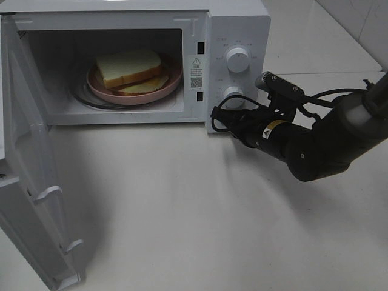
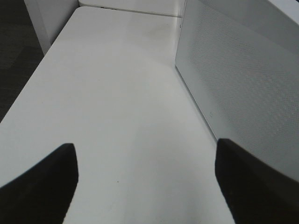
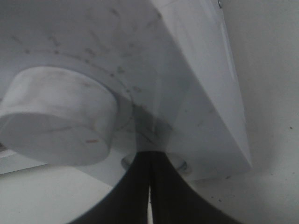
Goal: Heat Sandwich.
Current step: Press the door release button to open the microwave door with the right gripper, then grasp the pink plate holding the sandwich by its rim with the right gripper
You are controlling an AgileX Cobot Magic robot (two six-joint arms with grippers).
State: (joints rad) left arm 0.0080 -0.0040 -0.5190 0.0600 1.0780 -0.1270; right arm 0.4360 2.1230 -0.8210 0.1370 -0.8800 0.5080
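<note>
Nearest you, the microwave door [image 1: 36, 200]: swung fully open at the left of the table [image 1: 182, 230], inner face toward the room; count its free edge as the first thing you could foul. Next, the left gripper [image 2: 145, 186]: fingers [image 2: 46, 182] spread wide with nothing between them, low over bare tabletop beside a dotted white panel, probably that door. Then the right gripper [image 1: 217, 119]: fingers pressed together, holding nothing, tips at the control panel just under the lower dial [image 1: 233, 96], with the upper dial [image 1: 237, 59] apart above it. Main entry, the sandwich [image 1: 128, 65]: already inside the microwave [image 1: 242, 27], on the pink plate [image 1: 138, 98], the top slice lying tilted over the lower one and its pale filling. Handling, as a judgement: light, soft, easily crushed, layers apt to slide. Should you need to shift it, take the plate by its rim, which is stiff but smooth and breakable, and leave the bread alone. Room: the cavity walls sit close around the plate, and broad open tabletop lies in front. The door's closing swing crosses that space, and the right arm looks to sit outside it.
</note>
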